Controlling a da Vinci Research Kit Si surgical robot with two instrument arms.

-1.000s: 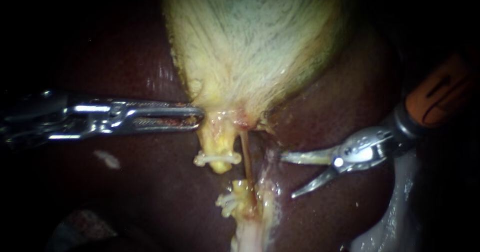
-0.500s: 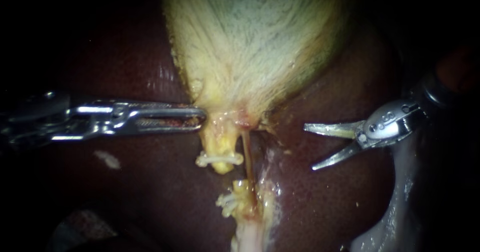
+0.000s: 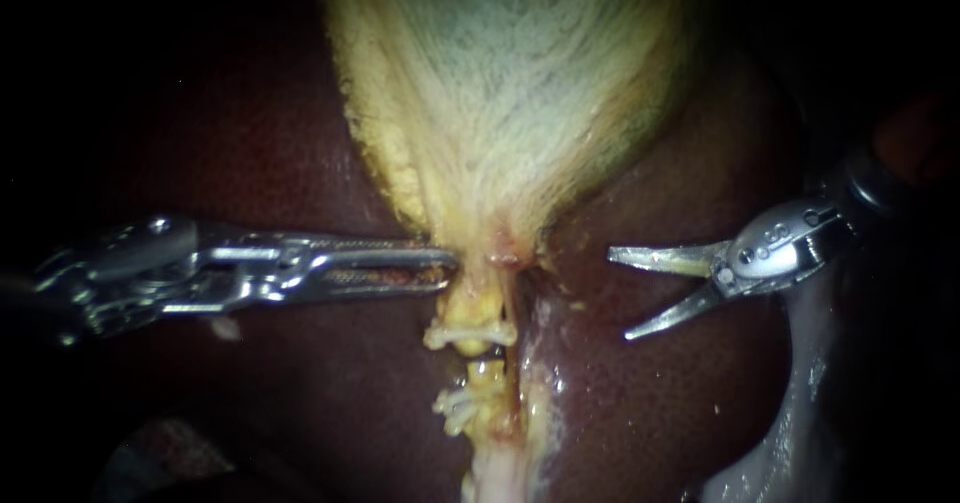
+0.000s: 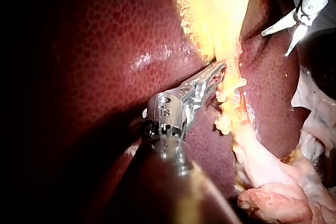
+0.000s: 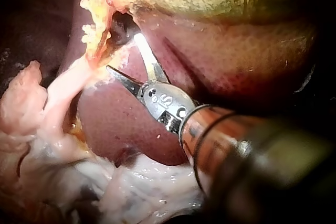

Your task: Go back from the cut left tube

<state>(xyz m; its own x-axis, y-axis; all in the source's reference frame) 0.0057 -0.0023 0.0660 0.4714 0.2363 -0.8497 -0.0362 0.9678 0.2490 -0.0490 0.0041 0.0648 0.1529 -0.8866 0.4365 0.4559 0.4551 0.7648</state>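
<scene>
two instruments (image 3: pixel 448 260) (image 3: pixel 620 295), one gallbladder (image 3: pixel 510 93), one liver (image 3: pixel 640 403)

The left instrument (image 3: pixel 445 259) is bare bright metal, polished, with fine ridging along it. The right instrument (image 3: pixel 620 295) has the same silvery sheen (its shaft (image 5: pixel 220 129) looks like a glossy coppery sleeve). The liver (image 3: pixel 250 143) is wet and glossy, finely mottled. The gallbladder (image 3: pixel 510 83) looks matt, fibrous and streaked. The cut left tube (image 3: pixel 470 308) is waxy and lumpy, and its clip (image 3: pixel 470 336) is pale and dull, like plastic.
</scene>
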